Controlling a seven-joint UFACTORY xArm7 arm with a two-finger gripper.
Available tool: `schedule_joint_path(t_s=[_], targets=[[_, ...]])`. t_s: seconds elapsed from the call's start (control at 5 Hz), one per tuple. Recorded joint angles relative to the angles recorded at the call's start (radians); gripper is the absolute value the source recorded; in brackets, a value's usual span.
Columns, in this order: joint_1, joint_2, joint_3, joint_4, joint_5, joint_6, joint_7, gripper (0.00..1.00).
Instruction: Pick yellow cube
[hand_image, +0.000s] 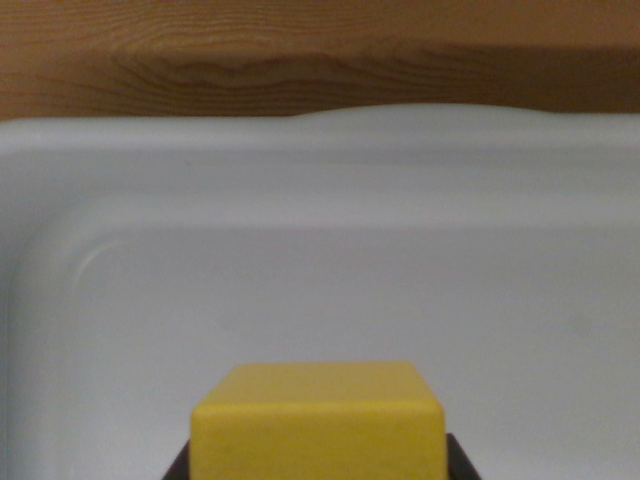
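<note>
Dark jaw tips show at the wrist view's left and right lower corners of the yellow cube (318, 425), which sits squarely between them above a white tray (300, 190); apparently clenched on it, contact unconfirmed.

White tray (320, 170) on wooden table (320, 50).

Very little of the robot is visible in the wrist view. Only two small dark parts of the gripper (318, 470) show at the bottom edge, one at each side. They look black or very dark brown, matte, with straight slanted edges. No cables, screws or markings can be seen on them.
</note>
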Motion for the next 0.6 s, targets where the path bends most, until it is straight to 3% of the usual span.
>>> schedule_joint_path(t_s=[0.6], targets=[[0.0, -0.004, 0.0, 0.007, -0.0001, 0.01, 0.0, 1.0]])
